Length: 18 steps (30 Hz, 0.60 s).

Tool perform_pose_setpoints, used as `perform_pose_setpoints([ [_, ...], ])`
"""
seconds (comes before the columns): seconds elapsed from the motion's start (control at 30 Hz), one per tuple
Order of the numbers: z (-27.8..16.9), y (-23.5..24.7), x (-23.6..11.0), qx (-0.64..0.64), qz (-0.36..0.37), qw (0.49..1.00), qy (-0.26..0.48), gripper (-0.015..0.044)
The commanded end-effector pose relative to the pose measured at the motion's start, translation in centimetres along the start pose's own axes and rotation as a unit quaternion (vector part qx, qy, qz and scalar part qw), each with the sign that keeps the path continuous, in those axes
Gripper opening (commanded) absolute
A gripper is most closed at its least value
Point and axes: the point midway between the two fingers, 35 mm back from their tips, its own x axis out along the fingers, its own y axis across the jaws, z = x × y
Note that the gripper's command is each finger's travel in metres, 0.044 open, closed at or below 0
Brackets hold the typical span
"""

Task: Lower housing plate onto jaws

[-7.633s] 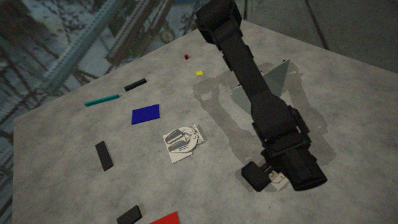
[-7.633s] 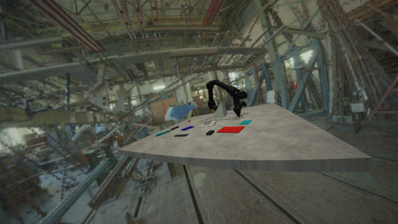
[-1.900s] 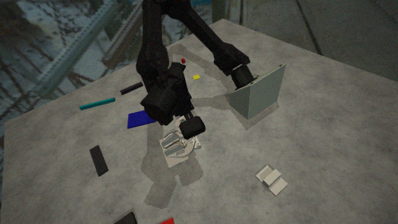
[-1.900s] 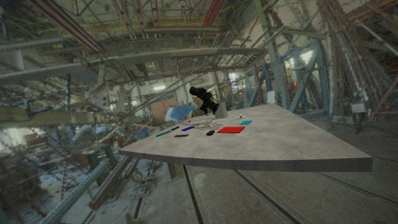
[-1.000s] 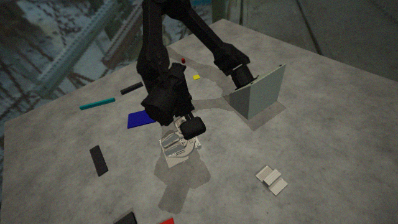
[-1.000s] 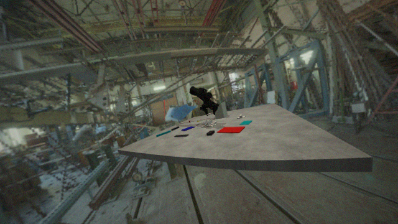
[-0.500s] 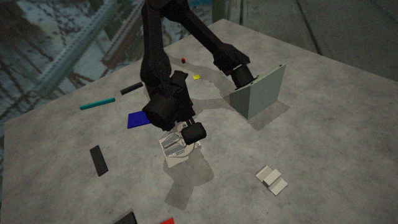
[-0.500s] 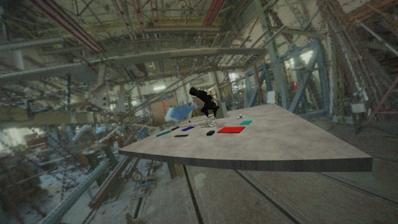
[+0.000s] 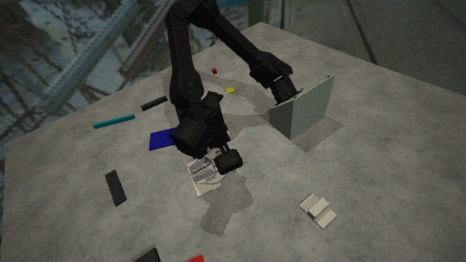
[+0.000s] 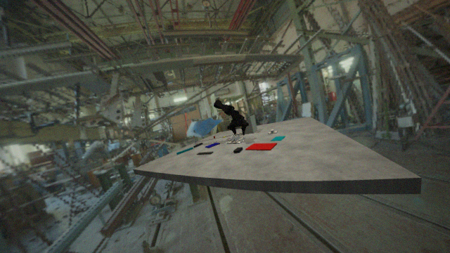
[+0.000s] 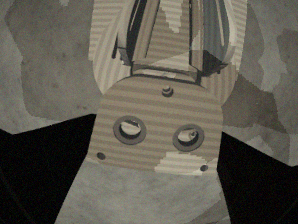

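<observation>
The housing plate, pale and striped with two round holes, is between my fingers in the wrist view. My gripper is shut on its two sides. Pale parts show off-centre through the holes; these may be the stubs. Beyond the plate, the grey jaws stand lengthwise over the pale base. The plate overlaps the rear of the base. In the top view, my hand hides most of the plate. I cannot tell whether it touches the stubs or is level.
An upright grey-green panel stands by the arm's mount. A blue plate lies beside the hand. A pale stepped block and a dark bar lie farther out. A red plate and a black block are also on the table.
</observation>
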Motion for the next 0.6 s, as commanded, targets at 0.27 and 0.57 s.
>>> perform_pose_setpoints([
  [0.27, -0.12, -0.16, 1.51, -0.002, -0.003, 1.0, -0.001, 0.0351],
  [0.57, -0.12, -0.16, 1.51, -0.002, -0.003, 1.0, -0.001, 0.0351],
])
